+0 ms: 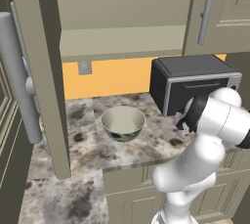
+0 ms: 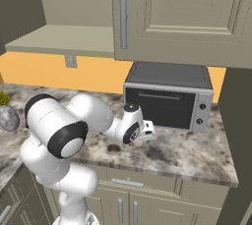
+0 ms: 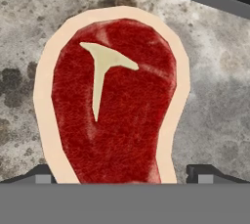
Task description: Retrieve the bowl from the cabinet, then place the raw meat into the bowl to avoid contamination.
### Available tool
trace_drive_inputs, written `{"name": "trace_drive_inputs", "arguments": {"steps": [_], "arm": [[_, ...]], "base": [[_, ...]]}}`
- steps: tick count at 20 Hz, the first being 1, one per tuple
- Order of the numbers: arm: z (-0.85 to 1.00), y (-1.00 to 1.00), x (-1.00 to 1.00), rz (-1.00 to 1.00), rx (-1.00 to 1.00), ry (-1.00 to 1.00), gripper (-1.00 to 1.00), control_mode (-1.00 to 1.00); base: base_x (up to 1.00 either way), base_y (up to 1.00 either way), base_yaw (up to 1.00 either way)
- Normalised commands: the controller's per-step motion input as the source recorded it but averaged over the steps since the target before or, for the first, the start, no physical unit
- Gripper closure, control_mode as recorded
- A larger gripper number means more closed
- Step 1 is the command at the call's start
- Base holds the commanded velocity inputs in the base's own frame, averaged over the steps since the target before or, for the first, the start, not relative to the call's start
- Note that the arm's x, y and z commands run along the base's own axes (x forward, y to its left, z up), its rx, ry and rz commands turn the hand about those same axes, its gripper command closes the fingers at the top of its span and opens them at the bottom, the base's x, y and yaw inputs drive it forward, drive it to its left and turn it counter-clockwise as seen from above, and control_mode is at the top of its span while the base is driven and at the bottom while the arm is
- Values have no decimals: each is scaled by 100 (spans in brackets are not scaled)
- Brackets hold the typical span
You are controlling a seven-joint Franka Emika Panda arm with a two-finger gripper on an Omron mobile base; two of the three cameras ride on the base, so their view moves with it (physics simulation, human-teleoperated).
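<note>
arm [image 2: 74, 135]: glossy white, rounded bulky segments
joints: black bands between white shells
wrist [image 2: 132, 126]: small, white with dark cap
fingertips [image 3: 201, 172]: small, dark, blocky

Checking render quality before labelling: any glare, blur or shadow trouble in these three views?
Left base view: flat light, no glare, soft shadow under the bowl. Right base view: sharp, a dim shadow on the counter below the arm. Hand view: the raw meat is very close, its texture slightly soft, no glare.

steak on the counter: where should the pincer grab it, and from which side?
Come straight down on the steak, which lies flat on the counter. Probably close across its narrower width; the open pincer already has a fingertip on each side. Flat, low profile rules out a side approach.
</note>
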Motion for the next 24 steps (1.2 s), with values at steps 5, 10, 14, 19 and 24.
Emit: {"name": "trace_drive_inputs", "arguments": {"steps": [5,10,14,19,24], "arm": [[-8,0,0,0,0,4,100,-100],[-10,0,0,0,0,3,100,-100],[-8,0,0,0,0,2,100,-100],[-1,0,0,0,0,0,100,-100],[0,0,0,0,0,0,100,-100]], "base": [[0,0,0],[0,0,0],[0,0,0],[0,0,0],[0,0,0]]}}
